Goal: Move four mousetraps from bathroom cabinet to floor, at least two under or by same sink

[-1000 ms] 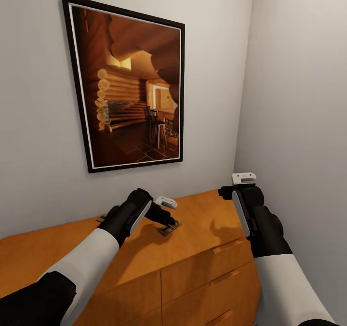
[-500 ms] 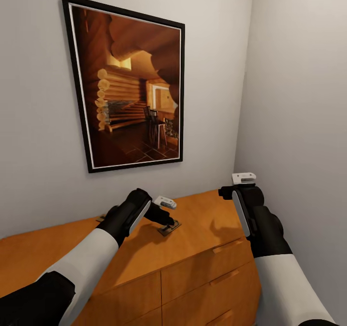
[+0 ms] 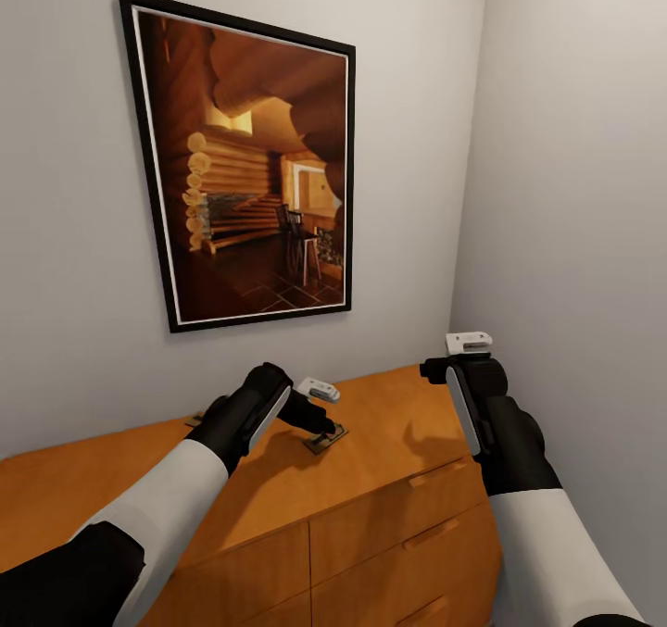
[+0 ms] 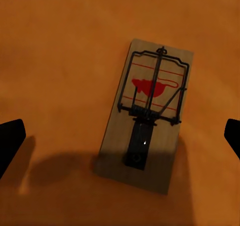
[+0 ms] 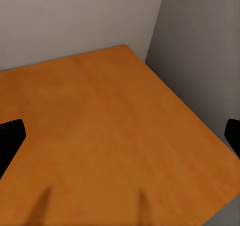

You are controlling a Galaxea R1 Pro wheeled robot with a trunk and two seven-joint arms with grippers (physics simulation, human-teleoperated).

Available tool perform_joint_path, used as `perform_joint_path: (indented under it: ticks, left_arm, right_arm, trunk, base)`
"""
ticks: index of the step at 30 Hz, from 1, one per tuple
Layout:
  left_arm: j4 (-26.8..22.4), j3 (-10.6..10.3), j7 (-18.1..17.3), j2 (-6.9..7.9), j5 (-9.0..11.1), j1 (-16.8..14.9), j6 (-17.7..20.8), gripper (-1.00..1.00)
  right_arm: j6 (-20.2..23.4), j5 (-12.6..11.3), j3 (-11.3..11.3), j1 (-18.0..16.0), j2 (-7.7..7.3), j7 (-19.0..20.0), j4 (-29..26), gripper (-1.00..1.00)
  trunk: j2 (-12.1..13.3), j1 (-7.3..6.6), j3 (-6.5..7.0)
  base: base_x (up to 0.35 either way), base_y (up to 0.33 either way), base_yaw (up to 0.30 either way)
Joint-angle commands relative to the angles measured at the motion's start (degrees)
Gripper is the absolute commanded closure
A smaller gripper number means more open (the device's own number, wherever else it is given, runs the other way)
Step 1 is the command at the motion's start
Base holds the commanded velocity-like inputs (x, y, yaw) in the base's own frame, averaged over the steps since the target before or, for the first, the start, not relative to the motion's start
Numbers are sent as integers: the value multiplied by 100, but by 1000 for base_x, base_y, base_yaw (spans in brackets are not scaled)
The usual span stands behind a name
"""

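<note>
1. One cabinet (image 3: 389, 516) in orange-brown wood fills the lower part of the head view, its flat top running toward the corner of two pale walls; drawer fronts with bar handles show at lower centre and lower right.
2. Two mousetraps can be counted on that top. One mousetrap (image 3: 325, 439) lies flat just below centre frame, directly under the left gripper (image 3: 320, 419). A second trap (image 3: 195, 420) peeks out at centre left, mostly hidden behind the left arm.
3. In the left wrist view the nearer trap (image 4: 147, 116) lies flat in the middle of the frame, wire bar and red mark on top, with the two dark fingertips at the far left and far right edges: the fingers are spread wide and touch nothing.
4. The right gripper (image 3: 443, 368) hangs at right of centre above the cabinet's far corner; in its wrist view its fingertips also sit at opposite edges, spread apart over bare wood.
5. One framed picture (image 3: 250, 159) of a log interior hangs in the upper left.
</note>
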Motion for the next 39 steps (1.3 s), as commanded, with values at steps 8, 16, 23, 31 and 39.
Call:
perform_joint_path:
  ticks: [8, 16, 23, 31, 39]
  left_arm:
    - [-36, 21, -1, 35, 22, 20, 59, -100]
    - [-76, 51, 0, 84, 27, 19, 64, -100]
    - [-72, 81, 1, 120, 34, 19, 58, -100]
    - [-106, 102, 1, 135, 45, 18, 53, -100]
    - [-207, 114, 1, 134, 55, 18, 52, -100]
  right_arm:
    - [31, 57, -28, 4, -7, -21, -3, -100]
    - [31, 62, -2, 4, 15, -32, 21, -100]
    - [31, 121, 15, 4, 23, -32, 27, -100]
    - [31, 150, 21, 4, 24, -32, 29, -100]
    - [31, 149, 15, 4, 17, -32, 33, -100]
  trunk:
    - [-4, 0, -7]
    - [-4, 0, -7]
    - [-4, 0, -7]
    - [-4, 0, -7]
    - [-4, 0, -7]
  base:
    - [0, 0, 0]
    - [0, 0, 0]
    - [0, 0, 0]
    - [0, 0, 0]
    - [0, 0, 39]
